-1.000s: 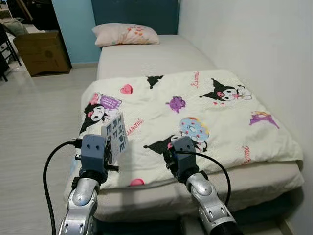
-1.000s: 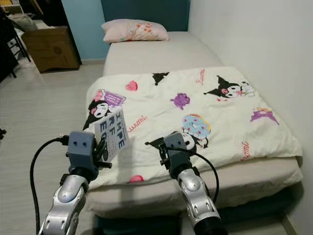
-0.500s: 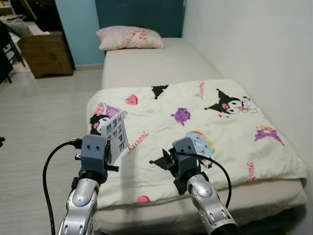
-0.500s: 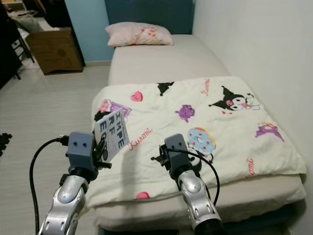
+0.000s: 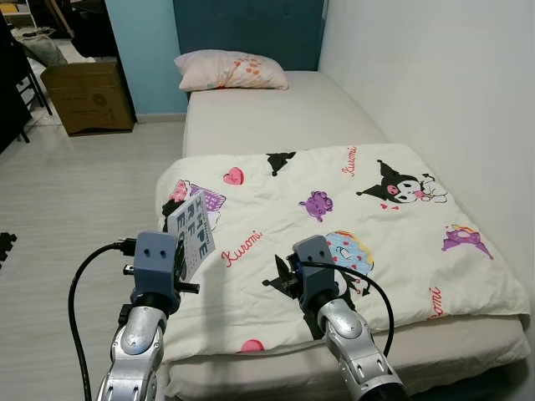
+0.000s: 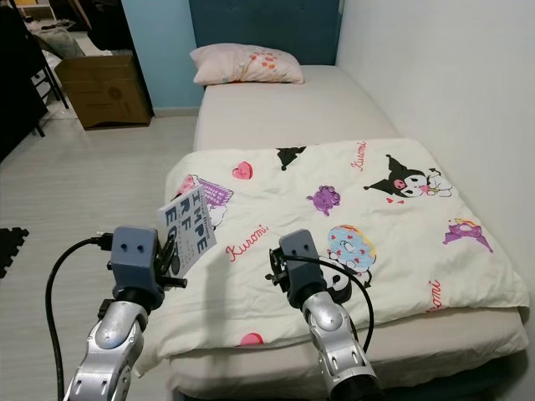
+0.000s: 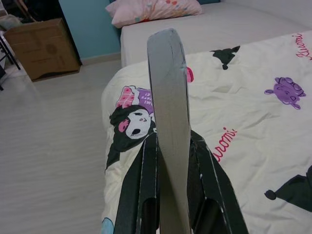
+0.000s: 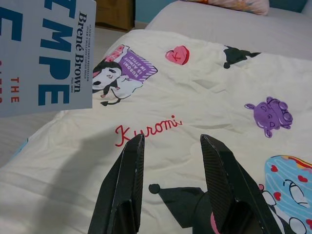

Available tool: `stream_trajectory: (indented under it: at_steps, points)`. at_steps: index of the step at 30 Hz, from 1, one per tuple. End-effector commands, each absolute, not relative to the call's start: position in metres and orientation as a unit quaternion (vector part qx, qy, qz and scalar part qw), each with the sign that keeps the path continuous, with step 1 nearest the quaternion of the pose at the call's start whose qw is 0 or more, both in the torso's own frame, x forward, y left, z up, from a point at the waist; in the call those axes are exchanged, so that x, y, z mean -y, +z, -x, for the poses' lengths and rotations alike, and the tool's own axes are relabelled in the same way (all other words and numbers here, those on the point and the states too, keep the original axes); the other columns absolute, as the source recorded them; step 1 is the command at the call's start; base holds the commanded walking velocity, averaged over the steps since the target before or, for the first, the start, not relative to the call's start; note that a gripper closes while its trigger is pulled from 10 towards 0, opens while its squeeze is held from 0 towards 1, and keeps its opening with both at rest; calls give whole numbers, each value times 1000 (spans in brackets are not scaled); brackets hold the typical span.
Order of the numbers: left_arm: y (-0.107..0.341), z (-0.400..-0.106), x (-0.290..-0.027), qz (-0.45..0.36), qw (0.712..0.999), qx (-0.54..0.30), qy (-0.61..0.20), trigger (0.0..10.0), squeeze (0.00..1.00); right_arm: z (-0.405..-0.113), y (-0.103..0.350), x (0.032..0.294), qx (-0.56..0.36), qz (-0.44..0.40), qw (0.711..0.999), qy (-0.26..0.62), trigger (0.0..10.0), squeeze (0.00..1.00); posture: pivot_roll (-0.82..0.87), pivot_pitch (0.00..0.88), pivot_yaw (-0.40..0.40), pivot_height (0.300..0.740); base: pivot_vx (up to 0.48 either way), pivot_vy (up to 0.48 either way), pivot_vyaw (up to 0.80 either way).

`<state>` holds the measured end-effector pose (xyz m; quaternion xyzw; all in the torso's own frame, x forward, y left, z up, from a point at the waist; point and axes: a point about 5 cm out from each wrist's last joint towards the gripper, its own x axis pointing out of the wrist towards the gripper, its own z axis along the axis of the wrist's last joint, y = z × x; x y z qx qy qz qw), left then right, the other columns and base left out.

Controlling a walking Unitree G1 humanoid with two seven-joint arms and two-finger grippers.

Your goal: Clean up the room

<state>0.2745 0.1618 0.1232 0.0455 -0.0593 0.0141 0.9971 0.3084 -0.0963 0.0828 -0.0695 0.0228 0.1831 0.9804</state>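
Item: book [image 6: 187,229], white cover with large blue capitals, held upright in the left gripper [image 7: 168,161] at about 8 o'clock in the head view, over the near left corner of the blanket [image 5: 351,225].

Grip: both black fingers press the cover faces low down, one on each side; the upper part stands free.

Handling (judged): stiff, light, thin; smooth cover may slip. Best held across the flat faces near the spine.

Legible text: "Brené Brown" on the cover, with the letter fragments "IMPE" and red "THE".

Right gripper [image 8: 175,180]: fingers spread, carrying nothing, over the blanket at 6 o'clock.

Blanket print: red "Kuromi" script [image 8: 147,128]; cartoon figures.

Also: pillow [image 5: 231,70] at 12 o'clock; cardboard box [image 5: 87,97] at 10 o'clock.
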Motion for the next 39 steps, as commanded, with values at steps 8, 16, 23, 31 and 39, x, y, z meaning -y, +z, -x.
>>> stream_trajectory:
  at_steps: [8,16,23,31,39]
  points:
    - [134,-272,-162,-51,994,91,11,10000,0,-306,79,95,-23,65,981,183,10000,0,-38,20,-4,637,0,0,0]
    - [134,-272,-161,-52,994,91,11,10000,0,-307,82,98,-18,57,982,182,10000,0,-38,20,-4,656,0,0,0]
    - [134,-273,-161,-53,994,92,11,10000,0,-307,83,96,-15,55,981,185,10000,0,-39,18,-2,676,0,0,0]
    - [135,-273,-159,-53,994,94,9,10000,0,-306,82,97,-17,53,981,185,10000,0,-42,19,2,711,0,0,0]
    - [134,-271,-159,-55,994,94,8,10000,0,-306,83,96,-13,48,981,187,10000,0,-41,13,3,740,0,0,0]
